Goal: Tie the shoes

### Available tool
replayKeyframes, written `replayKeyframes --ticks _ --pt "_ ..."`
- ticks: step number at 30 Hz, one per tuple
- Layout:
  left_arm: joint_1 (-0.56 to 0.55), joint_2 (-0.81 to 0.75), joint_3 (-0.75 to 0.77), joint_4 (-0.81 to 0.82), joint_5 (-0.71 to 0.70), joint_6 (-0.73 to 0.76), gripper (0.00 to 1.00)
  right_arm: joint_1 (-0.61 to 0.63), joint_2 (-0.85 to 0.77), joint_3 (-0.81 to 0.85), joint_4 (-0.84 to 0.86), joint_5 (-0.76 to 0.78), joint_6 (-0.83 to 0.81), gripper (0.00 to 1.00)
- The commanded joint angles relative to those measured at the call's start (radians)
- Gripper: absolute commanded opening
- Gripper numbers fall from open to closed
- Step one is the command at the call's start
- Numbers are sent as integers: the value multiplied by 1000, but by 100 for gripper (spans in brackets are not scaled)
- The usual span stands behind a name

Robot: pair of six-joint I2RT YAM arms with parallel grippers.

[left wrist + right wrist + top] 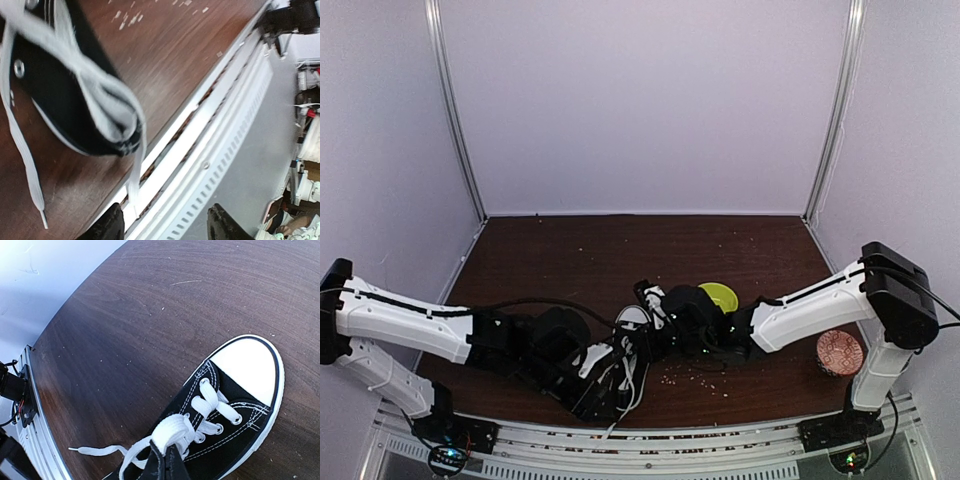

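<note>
A black canvas sneaker (632, 345) with a white toe cap (250, 365) lies near the table's front edge between both grippers. In the right wrist view my right gripper (168, 456) is shut on a folded loop of white lace (176, 432) above the eyelets, and a loose lace end (95, 450) trails to the left. In the left wrist view the shoe's black side (55, 85) and bunched laces (107, 102) fill the upper left. My left gripper (167, 227) is open over the table's edge. One lace (134, 180) hangs down close to its left finger (107, 227), not gripped.
A yellow-green bowl (719, 295) sits just behind the right gripper. A patterned round cup (839, 352) stands by the right arm's base. Light crumbs (698, 370) lie scattered on the brown table. The white metal rail (210, 135) runs along the front edge.
</note>
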Motion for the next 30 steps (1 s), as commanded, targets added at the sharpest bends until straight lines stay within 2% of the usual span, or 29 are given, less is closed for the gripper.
replayKeyframes --ticks 1,5,12,18,20,26,30 --pt "-40 52 -28 79 -63 -82 60 -10 -17 -18 56 21 13 0" --pt "-53 88 -31 119 -97 -90 61 -9 -17 -23 71 18 15 0" --pt "-67 166 -27 199 -107 -88 46 -10 -10 -27 86 13 15 0" --pt "-71 209 -42 237 -101 -101 41 -10 -8 -30 103 15 19 0" --pt "-74 221 -47 248 -100 -108 34 -10 -5 -32 109 15 20 0" --pt "-87 216 -28 215 -123 -115 0 -10 2 -28 115 11 23 0" --pt "-94 180 -20 225 -137 -112 0 -11 3 -22 113 12 21 0"
